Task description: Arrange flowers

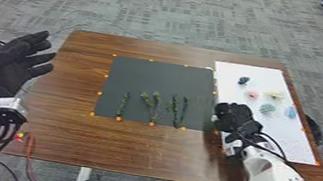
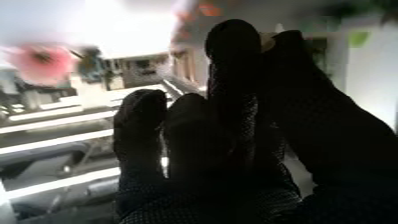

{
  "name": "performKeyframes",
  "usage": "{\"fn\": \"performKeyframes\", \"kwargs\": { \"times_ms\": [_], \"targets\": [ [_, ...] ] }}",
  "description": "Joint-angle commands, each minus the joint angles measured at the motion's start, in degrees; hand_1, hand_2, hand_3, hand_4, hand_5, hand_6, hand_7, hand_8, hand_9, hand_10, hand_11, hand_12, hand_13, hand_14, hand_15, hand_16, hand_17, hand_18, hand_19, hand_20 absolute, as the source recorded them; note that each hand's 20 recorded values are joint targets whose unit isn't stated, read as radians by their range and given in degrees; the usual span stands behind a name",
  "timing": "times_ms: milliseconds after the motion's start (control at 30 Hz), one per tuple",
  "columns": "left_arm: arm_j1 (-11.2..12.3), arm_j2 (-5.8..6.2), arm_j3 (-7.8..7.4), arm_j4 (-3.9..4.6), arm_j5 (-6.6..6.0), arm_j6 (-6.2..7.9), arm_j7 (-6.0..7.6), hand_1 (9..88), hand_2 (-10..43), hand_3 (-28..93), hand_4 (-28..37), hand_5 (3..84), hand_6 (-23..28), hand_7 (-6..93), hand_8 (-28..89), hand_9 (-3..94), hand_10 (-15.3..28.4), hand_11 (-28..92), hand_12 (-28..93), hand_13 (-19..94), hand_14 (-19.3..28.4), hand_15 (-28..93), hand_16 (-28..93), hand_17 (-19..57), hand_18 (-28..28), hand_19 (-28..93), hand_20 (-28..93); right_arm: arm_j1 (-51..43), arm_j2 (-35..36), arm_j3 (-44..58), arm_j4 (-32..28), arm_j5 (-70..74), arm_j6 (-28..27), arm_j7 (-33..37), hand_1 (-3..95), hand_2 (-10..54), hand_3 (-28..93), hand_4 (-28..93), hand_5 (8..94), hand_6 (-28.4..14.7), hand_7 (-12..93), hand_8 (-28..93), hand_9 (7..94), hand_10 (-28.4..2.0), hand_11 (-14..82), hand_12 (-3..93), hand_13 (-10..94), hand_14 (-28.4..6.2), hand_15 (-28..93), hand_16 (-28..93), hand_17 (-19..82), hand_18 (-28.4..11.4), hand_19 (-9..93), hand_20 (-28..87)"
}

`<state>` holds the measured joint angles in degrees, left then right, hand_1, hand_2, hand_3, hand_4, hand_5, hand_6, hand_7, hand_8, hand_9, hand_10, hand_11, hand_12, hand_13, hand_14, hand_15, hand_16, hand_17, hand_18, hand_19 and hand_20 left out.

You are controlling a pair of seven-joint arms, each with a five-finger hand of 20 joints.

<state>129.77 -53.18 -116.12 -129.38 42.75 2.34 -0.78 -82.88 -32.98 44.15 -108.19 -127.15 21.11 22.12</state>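
On the brown wooden table [image 1: 145, 149], toward its far edge: dark grey mat [image 1: 159, 78], orange dots along its border. On the mat's near part, in a row from left to right: slender leafy green stem [image 1: 123, 104], then branching green stem [image 1: 153, 106], then pair of narrow green stems [image 1: 178, 112], all lying lengthwise, lower ends near the mat's near border. To the right of the mat: white board [image 1: 298, 144], with five flower heads loosely grouped toward its far half. Dark blue flower head [image 1: 243, 80] farthest out; pink flower head [image 1: 252, 95] just nearer; cream flower head [image 1: 275, 94] to the right of pink; teal flower head [image 1: 267, 109] and light blue flower head [image 1: 291, 112] side by side, nearer still.

Right hand [image 1: 240, 118]: at the left border of the board, beside the stems and nearer than the pink flower head. Fingers curled in the right wrist view, thumb tip close to a fingertip. Pale bit visible between these tips; cannot tell what, nor if gripped. Pink flower head also visible there, apart from the glove.

Left hand [image 1: 16, 62]: raised at the table's left side, well apart from mat and stems. Fingers extended, loosely spread, wide open; nothing in grasp.
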Motion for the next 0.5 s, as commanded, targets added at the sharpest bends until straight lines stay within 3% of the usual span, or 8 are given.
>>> {"fn": "performKeyframes", "kwargs": {
  "times_ms": [33,333,500],
  "targets": [
    [-2.6,2.08,0.76,0.74,-0.50,-0.25,-0.86,25.7,-2.6,68,-26.8,22.2,1.4,23.4,-11,17.4,9.6,23,19,10,13.3,45,-6,-10.5,19.6,39,10,21.3,-5.7,-8.5,2.2,1.1,0.3,-2.9,48.8,-9.5,81,-28,72.3,3.2,51,5,85.8,-2.8,24.0,54.9,73,-3.9,80,37,34,-19.7,83,55],
    [-7.7,6.21,2.21,2.49,-0.56,-1.77,-2.20,25.6,-2.6,68,-26.8,22.1,1.5,23.3,-11,17.3,9.6,23,19,9,13.1,44,-6,-10.6,19.9,39,10,36.0,-16.3,-24.0,6.2,3.9,1.6,-5.8,49.2,-9.5,81,-28,73.2,2.8,50,3,86.2,-3.1,23.6,54.5,74,-3.9,80,38,34,-19.7,83,55],
    [-9.6,7.94,3.06,3.12,-0.25,-1.49,-2.14,25.5,-2.5,68,-26.9,21.8,1.4,22.8,-11,16.8,9.6,22,19,8,12.8,43,-6,-10.7,20.4,39,9,40.6,-22.1,-29.5,8.1,4.1,1.3,-7.2,49.9,-9.5,80,-28,74.9,2.1,50,-2,86.7,-3.6,23.2,53.3,74,-4.0,80,38,34,-19.7,83,55]
  ]
}}
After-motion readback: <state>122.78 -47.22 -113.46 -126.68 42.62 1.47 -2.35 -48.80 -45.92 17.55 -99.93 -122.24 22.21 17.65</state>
